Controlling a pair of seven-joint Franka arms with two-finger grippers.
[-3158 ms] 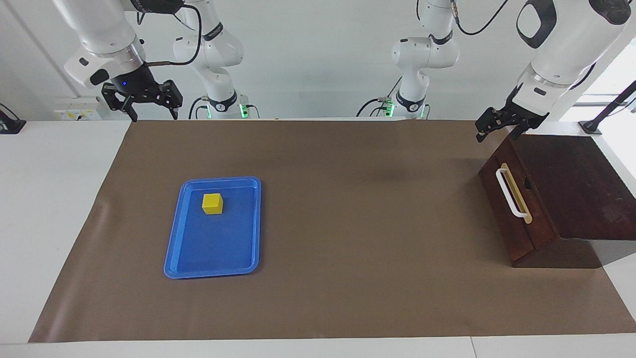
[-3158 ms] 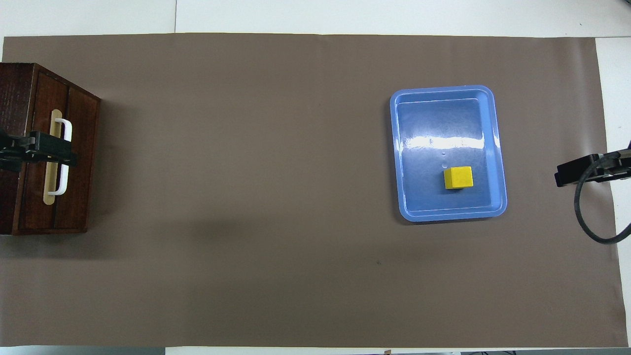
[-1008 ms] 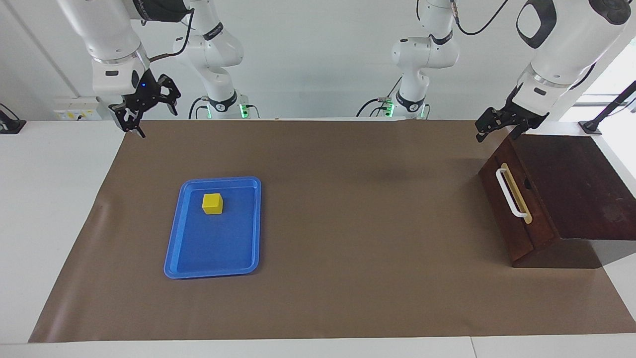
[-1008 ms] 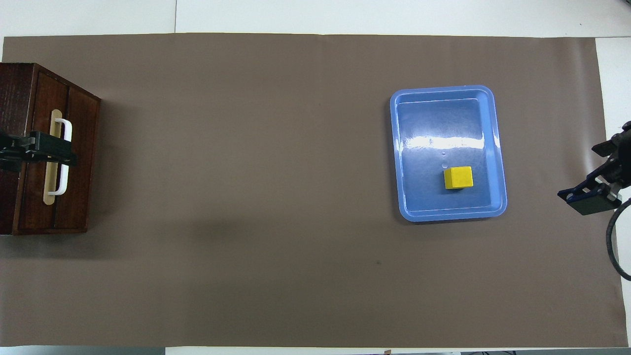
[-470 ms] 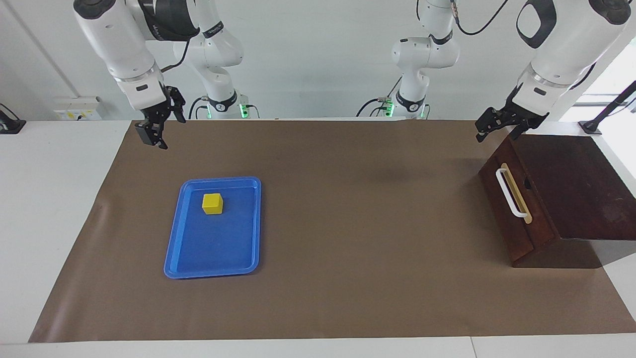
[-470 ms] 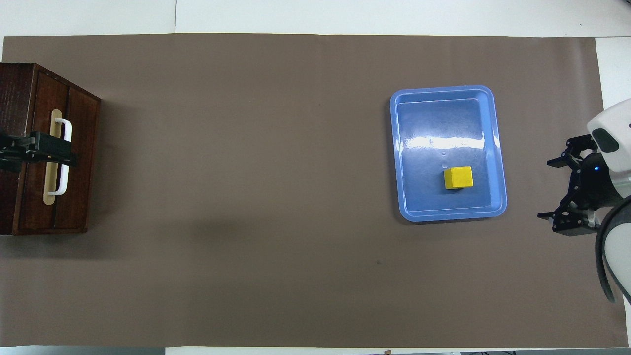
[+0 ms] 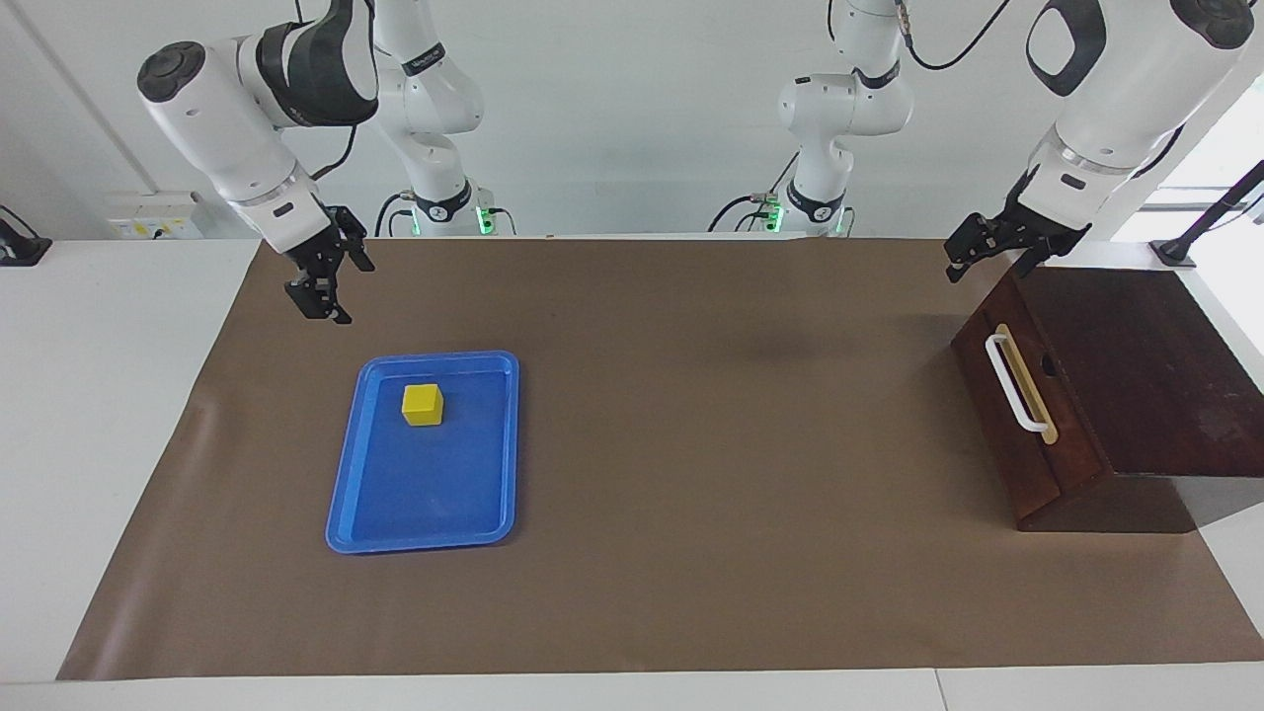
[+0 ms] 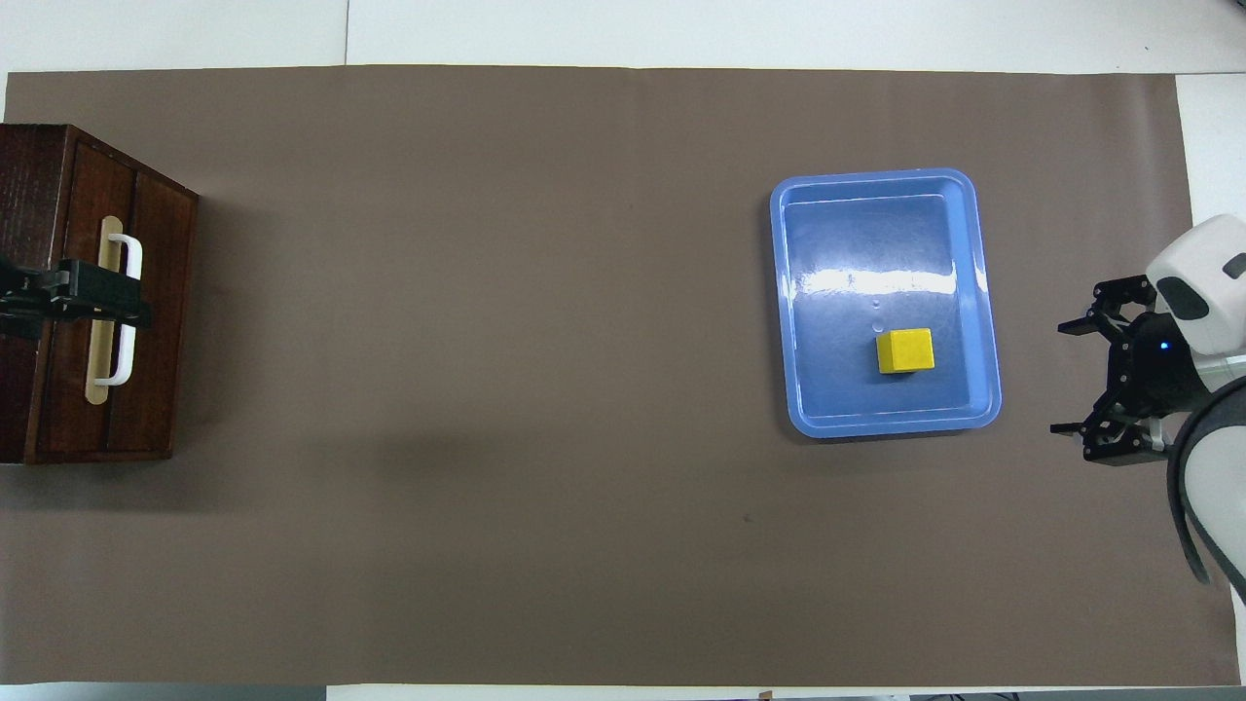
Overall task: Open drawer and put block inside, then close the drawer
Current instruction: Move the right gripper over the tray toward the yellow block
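Swinging in over the desk's brown mat, the right gripper point(image 7: 329, 281), open and empty, now hangs near the blue tray point(image 7: 499, 444) holding the block point(image 7: 423, 405). Drawer point(image 7: 1022, 395) shut; left gripper point(image 7: 987, 254) waits above it, apparently open.

Both arms have glossy white rounded shells with dark grey bands at the joints. Black cables loop along the upper links at the top of the frame. The right gripper point(image 7: 331, 279) and left gripper point(image 7: 990, 255) are black, skeletal link-work below white wrists; a small blue light glows on the right one. Green lights glow at the two bases at top centre.
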